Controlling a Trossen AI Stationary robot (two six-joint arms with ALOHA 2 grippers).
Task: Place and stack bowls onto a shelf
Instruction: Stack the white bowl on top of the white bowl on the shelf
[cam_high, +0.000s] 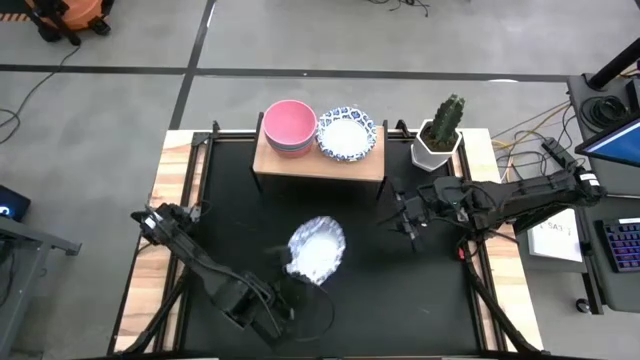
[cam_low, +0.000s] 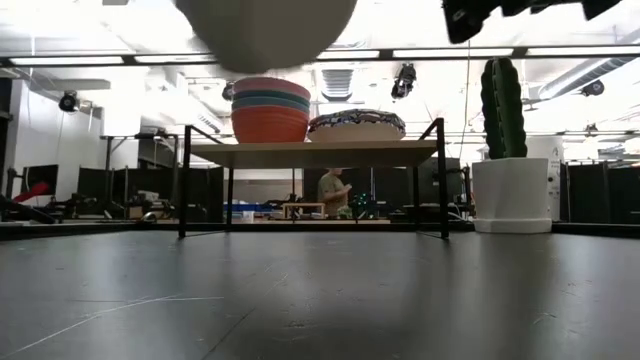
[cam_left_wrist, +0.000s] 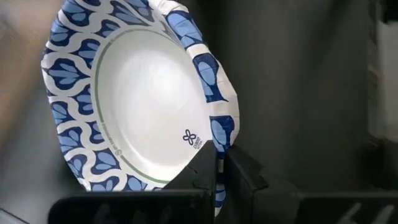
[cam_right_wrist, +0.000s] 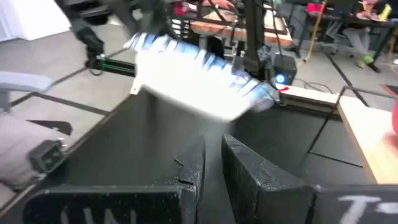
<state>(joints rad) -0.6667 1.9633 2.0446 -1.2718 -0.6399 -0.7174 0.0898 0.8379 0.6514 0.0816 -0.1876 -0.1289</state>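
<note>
A white bowl with a blue-patterned rim (cam_high: 317, 250) hangs in my left gripper (cam_left_wrist: 220, 169) over the middle of the table, on the near side of the shelf. From the low view only its pale underside (cam_low: 265, 30) shows. On the shelf (cam_high: 320, 163) sit a stack of plain bowls with pink on top (cam_high: 290, 127) and, to its right, blue-patterned bowls (cam_high: 347, 133). My right gripper (cam_high: 405, 215) hovers right of the shelf's near right leg, empty, its fingers (cam_right_wrist: 194, 165) almost together. My left gripper pinches the patterned bowl's scalloped rim (cam_left_wrist: 217, 140) between its two fingers, one finger (cam_left_wrist: 202, 171) on the inner side and the other (cam_left_wrist: 245, 174) on the outer side. It comes from the table's near left side. The bowl is lifted clear of the table and tilted.
A cactus in a white hexagonal pot (cam_high: 440, 135) stands just right of the shelf. The black tabletop (cam_high: 240, 215) stretches between the shelf and the near edge. A person (cam_low: 331, 193) stands in the room far behind the shelf.
</note>
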